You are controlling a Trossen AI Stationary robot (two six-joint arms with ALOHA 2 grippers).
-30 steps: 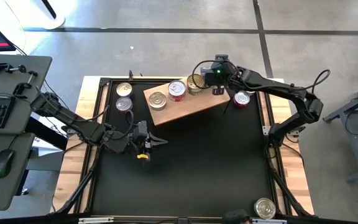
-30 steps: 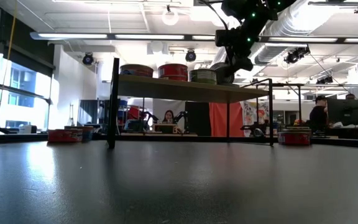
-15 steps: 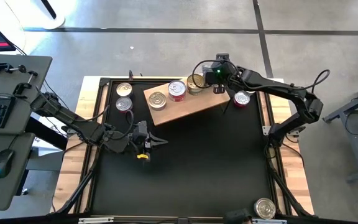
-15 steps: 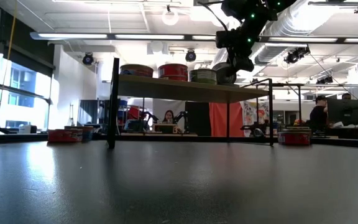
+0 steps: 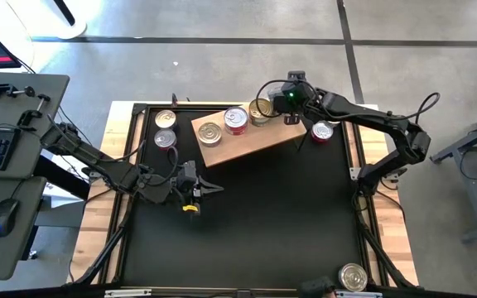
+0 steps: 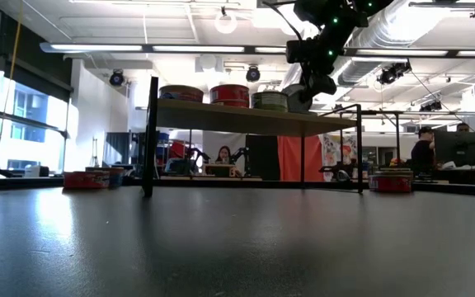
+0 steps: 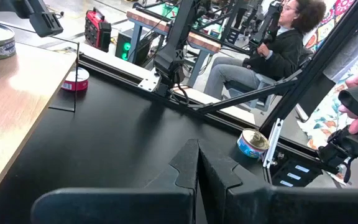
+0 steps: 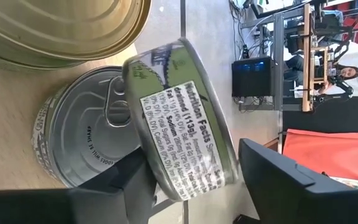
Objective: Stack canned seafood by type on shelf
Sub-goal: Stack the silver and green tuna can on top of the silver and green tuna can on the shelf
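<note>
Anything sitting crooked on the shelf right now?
Yes. In the right wrist view, a green-labelled can leans tilted between the right gripper fingers, its edge over a flat silver can on the shelf, not seated level. The jaws stand apart.

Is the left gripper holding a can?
No, the left gripper is shut on nothing above the bare black table.

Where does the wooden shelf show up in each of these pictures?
High view: shelf, slanted, top centre.
Low view: shelf raised on thin legs, upper middle.
Left wrist view: shelf at the left edge.
Right wrist view: shelf under the tins.
Shared landmark: the tins standing on it.
</note>
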